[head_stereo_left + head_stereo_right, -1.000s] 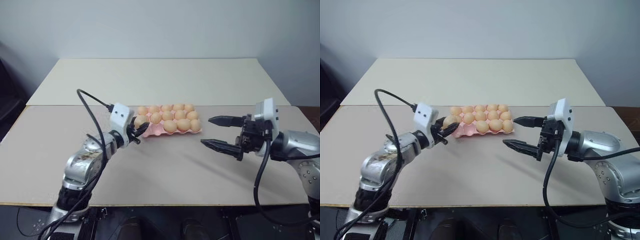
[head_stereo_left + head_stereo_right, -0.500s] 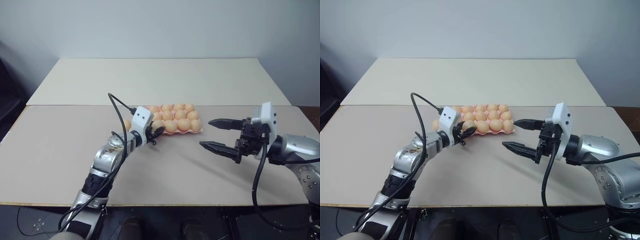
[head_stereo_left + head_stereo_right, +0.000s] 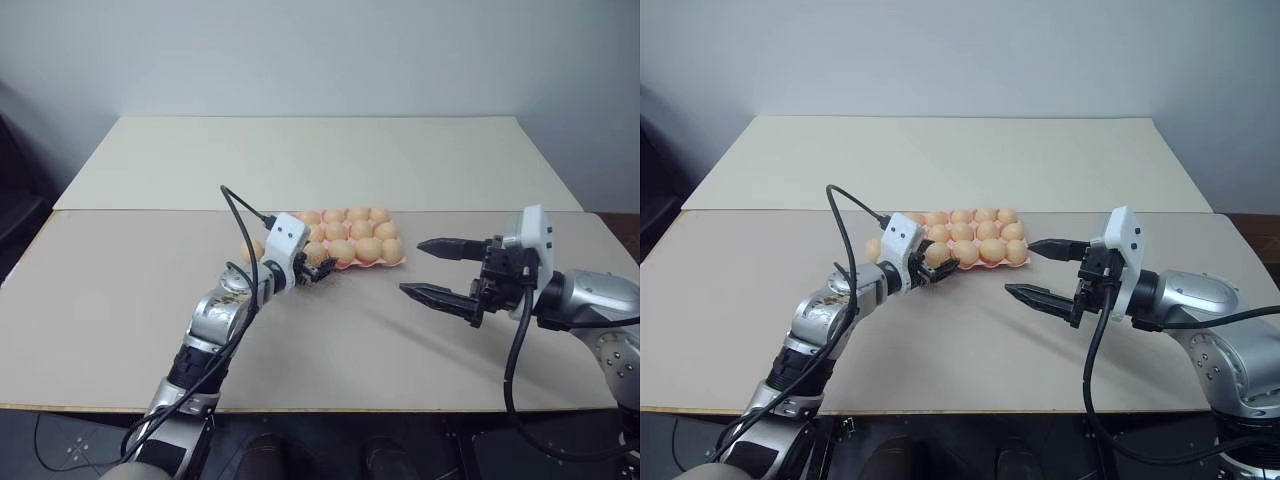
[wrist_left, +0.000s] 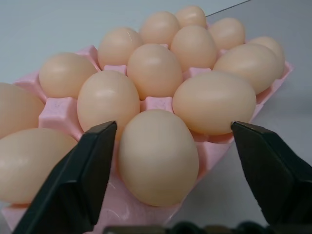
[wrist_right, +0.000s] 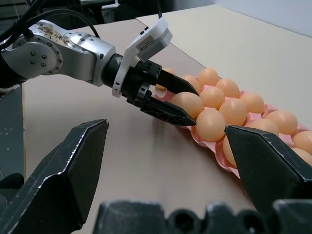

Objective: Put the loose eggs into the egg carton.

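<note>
The pink egg carton (image 3: 392,262) lies mid-table with eggs in many cups. My left gripper (image 3: 322,266) is at its near left corner, open. Its fingers (image 4: 83,180) flank an egg (image 4: 158,156) that sits in a near-edge cup, and a gap shows on the right side. One more egg (image 3: 251,250) shows left of that gripper's white housing; I cannot tell whether it lies in a cup or on the table. My right gripper (image 3: 410,266) hangs open and empty just right of the carton.
The carton rests on a beige table (image 3: 330,340) whose front edge runs close to me. A second, paler table (image 3: 320,160) adjoins behind it. A black cable (image 3: 235,215) loops up from the left wrist.
The left gripper carried an egg rightward to the carton's near left corner and then opened, leaving the egg in a cup. The right gripper stayed where it was.
</note>
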Tool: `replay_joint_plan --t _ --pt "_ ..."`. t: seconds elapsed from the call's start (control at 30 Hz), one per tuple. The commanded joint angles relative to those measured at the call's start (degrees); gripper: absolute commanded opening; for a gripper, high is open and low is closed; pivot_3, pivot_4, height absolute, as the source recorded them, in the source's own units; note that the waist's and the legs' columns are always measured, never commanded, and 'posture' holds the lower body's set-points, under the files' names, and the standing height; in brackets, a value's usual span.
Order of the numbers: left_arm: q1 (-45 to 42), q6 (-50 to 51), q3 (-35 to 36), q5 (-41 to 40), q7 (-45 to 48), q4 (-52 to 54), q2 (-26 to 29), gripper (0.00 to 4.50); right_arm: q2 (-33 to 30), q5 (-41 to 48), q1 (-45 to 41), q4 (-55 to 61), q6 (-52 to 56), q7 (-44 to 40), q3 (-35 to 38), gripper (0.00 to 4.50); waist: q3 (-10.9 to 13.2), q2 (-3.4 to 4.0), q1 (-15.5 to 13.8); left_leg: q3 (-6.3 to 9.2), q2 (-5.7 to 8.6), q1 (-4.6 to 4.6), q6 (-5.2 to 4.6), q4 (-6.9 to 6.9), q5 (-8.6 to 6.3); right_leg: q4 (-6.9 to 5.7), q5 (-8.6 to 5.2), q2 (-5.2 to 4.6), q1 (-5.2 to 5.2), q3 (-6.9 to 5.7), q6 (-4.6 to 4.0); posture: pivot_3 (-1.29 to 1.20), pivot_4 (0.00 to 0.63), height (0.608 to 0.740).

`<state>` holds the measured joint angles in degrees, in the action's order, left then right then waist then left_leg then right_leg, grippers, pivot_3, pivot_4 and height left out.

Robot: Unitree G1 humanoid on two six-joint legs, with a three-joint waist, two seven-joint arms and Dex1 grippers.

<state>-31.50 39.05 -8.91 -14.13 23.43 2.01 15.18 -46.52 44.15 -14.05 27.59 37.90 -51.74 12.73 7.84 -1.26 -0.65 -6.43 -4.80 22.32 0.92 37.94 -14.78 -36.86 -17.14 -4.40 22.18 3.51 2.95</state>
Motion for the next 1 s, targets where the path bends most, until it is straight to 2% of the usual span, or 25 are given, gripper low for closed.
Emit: replay_joint_plan --t 0.03,0.37,0.57,0.8,0.9,1.0 --pt "0.3 0.5 2.0 -1.2 1.3 4.1 0.9 4.43 -0.6 0.7 -0.1 1.0 -0.4 -0.2 1.2 4.50 0.0 0.00 0.0 0.00 0.00 0.01 0.00 0.02 0.00 -0.01 0.00 0.00 0.00 0.00 0.00 0.00 0.150 0.740" --pt "3.9 3.9 8.7 -6.1 3.5 14.5 5.5 4.43 -0.7 0.2 -0.4 0.3 -0.8 -1.0 0.6 4.50 0.0 0.00 0.0 0.01 -0.01 0.02 0.00 0.03 0.00 -0.04 0.00 -0.01 0.01 0.00 0.00 0.00 0.150 0.740" --pt "5.9 9.2 17.0 -11.6 2.8 22.6 9.0 4.43 -0.8 0.0 -1.1 -0.5 -1.1 -2.0 0.1 4.50 0.0 -0.02 0.1 0.02 -0.02 0.02 -0.01 0.02 0.00 -0.02 0.00 0.00 0.02 0.00 0.00 0.00 0.150 0.740" --pt "18.7 20.8 35.0 -23.9 8.0 34.7 21.6 4.43 -0.6 -0.8 -2.9 -2.7 -1.7 -3.7 -1.4 4.50 0.0 -0.06 0.8 0.01 -0.07 0.00 0.00 0.00 0.00 -0.07 0.00 0.00 0.06 0.00 0.00 0.00 0.150 0.740" --pt "25.2 23.1 44.0 -29.7 14.2 34.2 27.6 4.43 -0.3 -1.4 -3.9 -3.8 -2.2 -4.5 -2.5 4.50 0.1 -0.11 1.2 0.00 -0.07 -0.02 0.00 0.00 -0.01 -0.08 -0.01 0.00 0.06 0.00 0.00 0.00 0.150 0.740" --pt "31.3 23.0 49.4 -30.4 19.5 30.8 34.1 4.43 0.4 -1.8 -5.3 -5.0 -2.7 -5.0 -3.7 4.50 0.1 -0.13 1.2 0.01 -0.07 -0.03 0.00 -0.01 0.00 -0.09 -0.02 -0.01 0.06 -0.07 -0.02 0.00 0.150 0.740"
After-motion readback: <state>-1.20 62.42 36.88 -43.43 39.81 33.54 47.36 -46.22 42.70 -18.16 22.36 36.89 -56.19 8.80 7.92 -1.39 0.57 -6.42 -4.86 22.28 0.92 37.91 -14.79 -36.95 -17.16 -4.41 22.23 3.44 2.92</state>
